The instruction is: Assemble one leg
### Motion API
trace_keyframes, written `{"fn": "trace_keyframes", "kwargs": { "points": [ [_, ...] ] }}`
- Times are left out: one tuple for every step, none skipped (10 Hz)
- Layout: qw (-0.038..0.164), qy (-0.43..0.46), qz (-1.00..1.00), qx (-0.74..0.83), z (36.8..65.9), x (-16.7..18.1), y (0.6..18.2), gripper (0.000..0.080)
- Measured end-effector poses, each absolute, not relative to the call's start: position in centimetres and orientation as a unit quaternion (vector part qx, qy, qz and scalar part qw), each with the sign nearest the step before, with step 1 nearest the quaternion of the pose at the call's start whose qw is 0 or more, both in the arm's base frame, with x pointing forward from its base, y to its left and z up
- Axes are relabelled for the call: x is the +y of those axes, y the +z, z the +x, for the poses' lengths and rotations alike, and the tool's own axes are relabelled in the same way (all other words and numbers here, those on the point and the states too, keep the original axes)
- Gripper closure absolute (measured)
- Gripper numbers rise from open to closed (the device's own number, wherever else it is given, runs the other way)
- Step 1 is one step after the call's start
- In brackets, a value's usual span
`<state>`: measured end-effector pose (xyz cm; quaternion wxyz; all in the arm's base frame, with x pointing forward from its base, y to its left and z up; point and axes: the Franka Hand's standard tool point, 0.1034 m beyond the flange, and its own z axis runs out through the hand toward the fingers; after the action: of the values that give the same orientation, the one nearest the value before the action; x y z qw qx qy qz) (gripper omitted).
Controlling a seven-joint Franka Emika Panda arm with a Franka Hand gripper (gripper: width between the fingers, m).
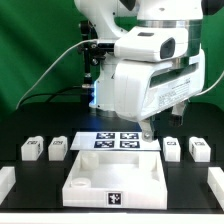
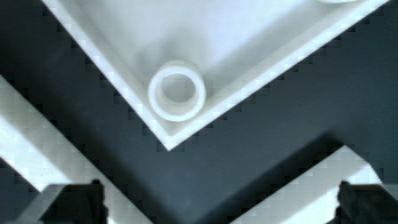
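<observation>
Four small white legs with black-and-white tags stand on the black table: two on the exterior view's left (image 1: 33, 148) (image 1: 58, 147) and two on its right (image 1: 172, 147) (image 1: 200, 149). The large white square panel (image 1: 82, 170) with a raised rim lies at the front centre. My gripper (image 1: 148, 131) hangs above the panel's front right corner, in front of the marker board. In the wrist view, a corner of the panel (image 2: 267, 40) with a round hole (image 2: 176, 90) shows. My gripper (image 2: 217, 205) is open and empty, its dark fingertips (image 2: 75, 205) wide apart.
The marker board (image 1: 115, 140) lies flat behind the panel. White blocks sit at the table's edges on the exterior view's left (image 1: 7, 181) and right (image 1: 215, 181). A green wall and cables stand behind the arm.
</observation>
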<state>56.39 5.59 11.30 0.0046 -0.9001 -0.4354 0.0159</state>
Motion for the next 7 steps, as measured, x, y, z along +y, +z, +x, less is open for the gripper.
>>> {"fn": "trace_keyframes", "kwargs": {
  "points": [
    [0.005,0.016,-0.900,-0.435,56.4,5.6,11.3,0.0150],
    [0.005,0.016,-0.900,-0.435,56.4,5.6,11.3,0.0150],
    [0.005,0.016,-0.900,-0.435,56.4,5.6,11.3,0.0150],
    [0.005,0.016,-0.900,-0.435,56.4,5.6,11.3,0.0150],
    [0.005,0.016,-0.893,-0.449,56.3,5.6,11.3,0.0150],
    [0.003,0.008,-0.891,-0.455,54.9,6.1,10.9,0.0150],
    [0.005,0.014,-0.879,-0.477,51.8,5.9,10.1,0.0150]
  ]
}}
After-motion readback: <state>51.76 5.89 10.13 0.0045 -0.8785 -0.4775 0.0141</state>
